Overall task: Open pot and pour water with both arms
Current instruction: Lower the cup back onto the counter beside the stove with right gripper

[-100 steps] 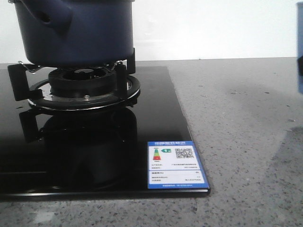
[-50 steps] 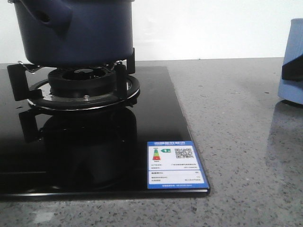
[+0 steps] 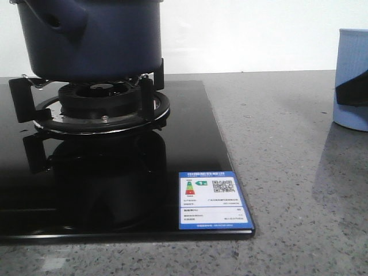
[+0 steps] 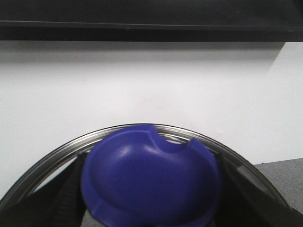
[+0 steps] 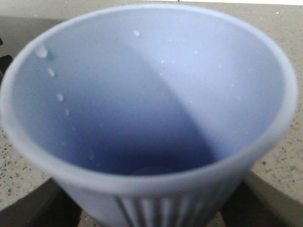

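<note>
On the left, the pot (image 3: 92, 37) sits on the burner grate (image 3: 92, 106) of the black glass stove (image 3: 190, 144), its side handle socket facing forward-left. An energy label (image 3: 214, 201) is stuck to the glass near the front right corner. In the left wrist view, the left end effector (image 4: 151, 208) grips the blue lid knob (image 4: 151, 177) between its dark fingers. At the far right, above the grey counter (image 3: 287, 144), the right end effector (image 5: 151, 208) clasps a light-blue ribbed cup (image 3: 352, 77).
</note>
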You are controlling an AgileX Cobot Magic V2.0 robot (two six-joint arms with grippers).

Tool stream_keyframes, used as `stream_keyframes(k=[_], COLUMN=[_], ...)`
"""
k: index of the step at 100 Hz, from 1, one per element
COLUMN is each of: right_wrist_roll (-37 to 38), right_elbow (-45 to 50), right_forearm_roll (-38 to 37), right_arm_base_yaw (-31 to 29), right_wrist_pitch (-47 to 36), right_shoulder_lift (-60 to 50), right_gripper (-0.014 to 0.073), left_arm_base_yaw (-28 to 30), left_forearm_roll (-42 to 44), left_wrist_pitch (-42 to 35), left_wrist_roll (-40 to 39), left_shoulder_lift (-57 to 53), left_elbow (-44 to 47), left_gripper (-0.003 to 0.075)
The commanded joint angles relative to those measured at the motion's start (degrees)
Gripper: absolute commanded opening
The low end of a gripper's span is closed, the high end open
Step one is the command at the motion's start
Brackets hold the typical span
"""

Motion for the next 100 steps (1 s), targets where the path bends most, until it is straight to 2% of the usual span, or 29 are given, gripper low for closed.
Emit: stream_keyframes(k=[1,27,34,44,53,100], right_wrist_roll=[-1.0,-1.0,-1.0,-1.0,-0.9,4.4], right_elbow=[-1.4,-1.4,-1.4,-1.4,-1.4,0.5], right_forearm_roll=[1.0,1.0,0.9,1.0,1.0,-2.6], right_arm_base_yaw=[-0.4,-0.4,-0.4,-0.4,-0.4,-0.4], right_wrist_pitch=[-3.8,-4.8,-5.8,-6.6,-6.6,-3.8], right_shoulder_lift=[-1.0,-1.0,-1.0,-1.0,-1.0,-4.4], right_gripper=[0.0311,0.033,0.0407,0.0575,0.0651,0.0646], left_arm_base_yaw=[0.2,0.2,0.2,0.2,0.2,0.2], left_forearm_roll=[-0.2,-0.2,-0.2,-0.2,-0.2,-0.2], left_wrist_pitch=[-5.4,-5.4,-5.4,-5.4,-5.4,-5.4], left_wrist_roll=[-0.2,-0.2,-0.2,-0.2,-0.2,-0.2], left_shoulder_lift=[-1.6,-1.6,-1.6,-1.6,-1.6,-1.6], left_elbow=[-2.1,-2.1,-2.1,-2.1,-2.1,-2.1], left_gripper=[0.0357,0.0357,0.0357,0.0357,0.0357,0.0357])
